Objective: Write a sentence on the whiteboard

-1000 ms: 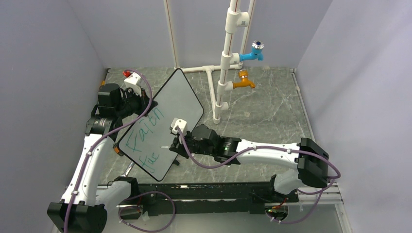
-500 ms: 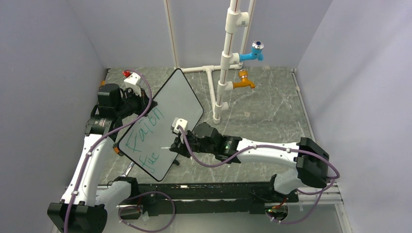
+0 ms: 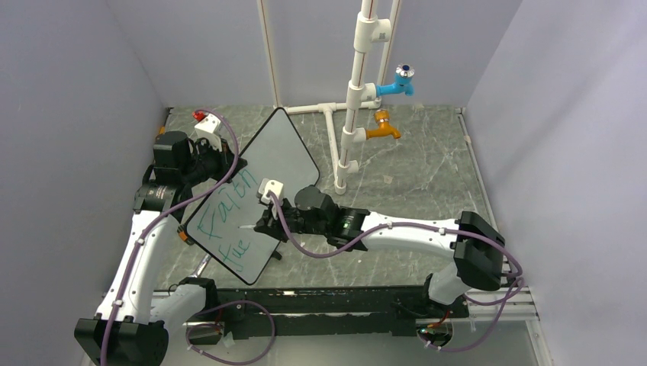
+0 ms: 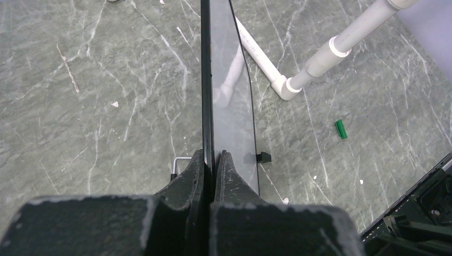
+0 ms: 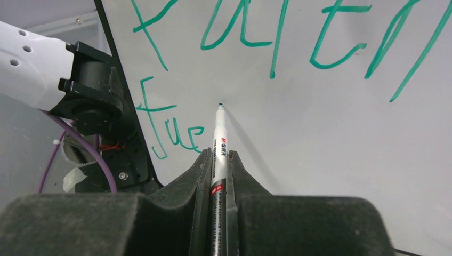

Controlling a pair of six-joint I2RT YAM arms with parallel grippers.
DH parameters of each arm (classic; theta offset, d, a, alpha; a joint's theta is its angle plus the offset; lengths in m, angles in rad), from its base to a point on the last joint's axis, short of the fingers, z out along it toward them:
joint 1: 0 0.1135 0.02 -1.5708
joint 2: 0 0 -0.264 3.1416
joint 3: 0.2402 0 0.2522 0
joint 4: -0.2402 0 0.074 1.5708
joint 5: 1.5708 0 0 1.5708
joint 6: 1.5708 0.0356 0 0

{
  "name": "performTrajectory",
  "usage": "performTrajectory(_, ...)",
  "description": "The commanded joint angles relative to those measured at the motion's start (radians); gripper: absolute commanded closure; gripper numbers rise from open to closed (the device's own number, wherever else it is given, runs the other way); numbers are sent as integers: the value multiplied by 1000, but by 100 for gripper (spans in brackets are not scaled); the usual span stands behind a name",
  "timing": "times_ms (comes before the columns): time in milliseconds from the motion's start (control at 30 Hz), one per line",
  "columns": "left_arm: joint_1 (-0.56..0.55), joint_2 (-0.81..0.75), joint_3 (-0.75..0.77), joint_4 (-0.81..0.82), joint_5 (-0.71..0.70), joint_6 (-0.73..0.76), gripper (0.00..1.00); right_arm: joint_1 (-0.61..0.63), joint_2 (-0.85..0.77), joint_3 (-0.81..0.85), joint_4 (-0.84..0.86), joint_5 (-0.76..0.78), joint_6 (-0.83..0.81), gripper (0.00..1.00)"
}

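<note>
Writing the second line is the step in hand. The whiteboard (image 3: 252, 194) hangs tilted above the left part of the table (image 3: 427, 175), its long side running from near the front-left up toward the back, close beside the white pipe stand (image 3: 352, 114) at the back edge. The left gripper (image 4: 213, 157) has its jaws pressed together on the board's thin black rim and carries the board edge-on in its own camera.

The sentence (image 5: 277, 37) so far reads "Faith" across the upper line. Below it, by the board's left edge in the right wrist view, stands "fue" (image 5: 170, 133). The right gripper (image 5: 219, 157) pinches a green marker (image 5: 219, 136) by its barrel, tip forward. The tip sits just to the right of the "e" and a little above it, close against the white face. Whether it actually touches I cannot tell.

The word looks unfinished, so I judge the next move to be a tall downstroke for an "l" just beside the "e". That calls for light, even pressure, with the left arm holding the board rigid so it does not swing away from the tip. A green cap (image 4: 340, 129) lies on the table under the board.
</note>
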Motion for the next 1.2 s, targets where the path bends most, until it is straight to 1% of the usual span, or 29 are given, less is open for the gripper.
performTrajectory(0,-2,2,-34,-57,-76,127,100,-1,27,64,52,-14,-18,100)
performTrajectory(367,-2,0,-34,-56,-76,127,100,-2,54,22,66,-4,0,100)
performTrajectory(667,-2,4,-35,-56,-74,127,100,0,44,-53,89,11,29,100)
performTrajectory(1167,-2,5,-35,-55,-71,127,100,-1,26,-125,106,25,57,100)
